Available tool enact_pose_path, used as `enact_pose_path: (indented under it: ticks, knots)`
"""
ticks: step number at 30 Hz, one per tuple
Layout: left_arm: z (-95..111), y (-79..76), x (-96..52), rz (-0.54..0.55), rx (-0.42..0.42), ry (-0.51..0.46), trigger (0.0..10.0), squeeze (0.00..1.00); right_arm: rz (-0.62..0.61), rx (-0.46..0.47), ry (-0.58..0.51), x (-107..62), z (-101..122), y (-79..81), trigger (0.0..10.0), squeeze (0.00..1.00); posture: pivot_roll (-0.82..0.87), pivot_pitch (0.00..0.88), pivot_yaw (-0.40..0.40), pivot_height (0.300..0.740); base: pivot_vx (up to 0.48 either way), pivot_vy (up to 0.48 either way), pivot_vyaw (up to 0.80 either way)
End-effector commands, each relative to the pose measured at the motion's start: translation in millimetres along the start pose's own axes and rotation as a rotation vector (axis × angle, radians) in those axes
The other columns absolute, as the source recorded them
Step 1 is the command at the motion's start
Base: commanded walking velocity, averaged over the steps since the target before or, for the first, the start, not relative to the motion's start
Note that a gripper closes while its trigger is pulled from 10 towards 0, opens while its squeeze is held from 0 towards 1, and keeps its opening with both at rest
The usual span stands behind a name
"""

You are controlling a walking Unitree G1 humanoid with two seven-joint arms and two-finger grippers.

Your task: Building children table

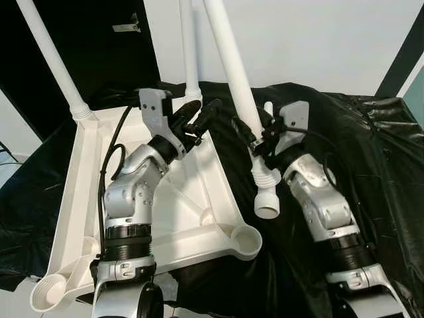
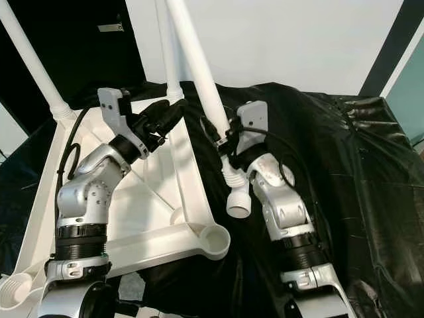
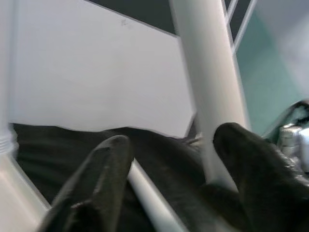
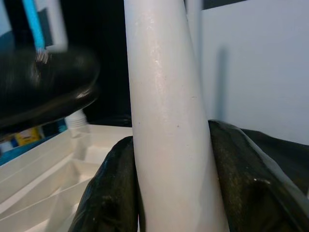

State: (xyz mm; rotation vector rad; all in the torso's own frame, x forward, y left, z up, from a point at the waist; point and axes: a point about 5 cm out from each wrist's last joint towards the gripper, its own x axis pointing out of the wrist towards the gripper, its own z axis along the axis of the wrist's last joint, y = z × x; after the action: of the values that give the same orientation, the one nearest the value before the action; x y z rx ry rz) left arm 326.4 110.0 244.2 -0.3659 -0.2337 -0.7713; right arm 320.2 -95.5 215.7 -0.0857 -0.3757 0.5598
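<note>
White plastic tabletop [image 1: 182, 199] is lying upside down on black sheeting [image 1: 371, 172], its ribbed underside facing up. Round leg sockets are sitting at its corners; the near-right socket [image 1: 246, 240] is standing open, and another open socket [image 1: 48, 293] is showing at the near-left corner.

Two white legs are standing already seated in the far corners: one at far left [image 1: 50, 59], leaning outward, and one at the far right corner [image 1: 190, 46], roughly upright.

Right gripper [image 1: 255, 136] is clamping a third white table leg [image 1: 232, 63] near its lower end. In the right wrist view both black fingers [image 4: 108, 193] are pressing against opposite sides of the tube. This leg is hanging tilted, its top leaning toward the robot's left, and its threaded end [image 1: 267, 199] is pointing down over the black sheeting, just beside the tabletop's right edge and apart from any socket.

Left gripper [image 1: 199, 119] is hovering above the tabletop's far right area, near the held leg. Its fingers [image 3: 101, 179] are standing apart with nothing between them; in the left wrist view the held leg is crossing behind the gap.

A white wall [image 1: 318, 40] is standing behind the work area.
</note>
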Motion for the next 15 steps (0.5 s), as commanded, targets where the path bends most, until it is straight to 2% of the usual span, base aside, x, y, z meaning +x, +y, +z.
enact_pose_path:
  ticks: [1,4,5,7,10,15]
  knots:
    - [7.0,-11.8,-5.4,-0.211,-0.032,-0.019,10.0,1.0,0.044,-0.022,-0.036,0.7,2.1,5.8,10.0,0.0,0.0,0.0,-0.008,0.74,0.0,0.0,0.0]
    - [11.4,-11.0,-5.8,-0.215,-0.053,-0.036,10.0,0.99,0.062,-0.024,-0.038,0.3,1.9,8.2,10.0,0.0,0.0,0.0,-0.008,0.74,0.0,0.0,0.0]
    - [13.9,-9.2,-5.5,-0.205,-0.061,-0.046,10.0,0.0,0.077,-0.026,-0.04,0.1,1.7,9.8,10.0,0.0,0.0,0.0,-0.01,0.74,0.0,0.0,0.0]
    - [18.4,-8.7,-5.9,-0.22,-0.086,-0.059,10.0,0.0,0.103,-0.037,-0.043,-0.4,0.8,12.5,10.0,0.0,-0.01,0.0,-0.01,0.74,0.0,0.0,0.0]
    - [21.0,-9.6,-5.9,-0.228,-0.081,-0.054,10.0,0.0,0.123,-0.04,-0.048,-0.3,-0.3,14.5,10.0,0.0,0.0,0.0,-0.011,0.74,0.0,0.0,0.0]
    - [29.3,-5.0,-2.1,-0.198,-0.128,-0.059,10.0,0.0,0.19,-0.063,-0.054,-1.7,-2.6,23.4,10.0,0.0,0.0,0.0,-0.015,0.74,0.0,0.0,0.0]
